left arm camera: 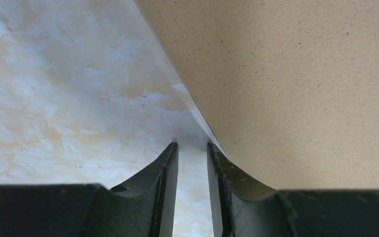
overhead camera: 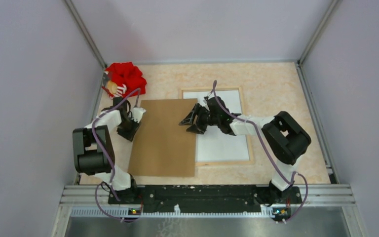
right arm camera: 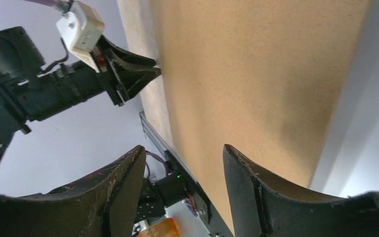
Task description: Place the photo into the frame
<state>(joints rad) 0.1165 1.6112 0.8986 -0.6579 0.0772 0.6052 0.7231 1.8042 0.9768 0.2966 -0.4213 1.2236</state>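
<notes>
The left claw (left arm camera: 192,145) is down to a narrow slit at the left edge of the brown board (overhead camera: 163,138), with only table (overhead camera: 276,84) showing between its fingers. The right claw (right arm camera: 183,150) stands wide at the board's right edge, holding nothing. The frame (overhead camera: 224,162) lies wood side up on the right half of the table. The photo (overhead camera: 222,145) sits inside it, white side up. The board covers the frame's left rail. A red toy (overhead camera: 126,78) lies in the far left corner.

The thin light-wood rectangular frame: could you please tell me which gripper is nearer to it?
Right. The right gripper sits at the frame's left side; the left gripper is beyond the flat brown backing board, at its left edge.
</notes>
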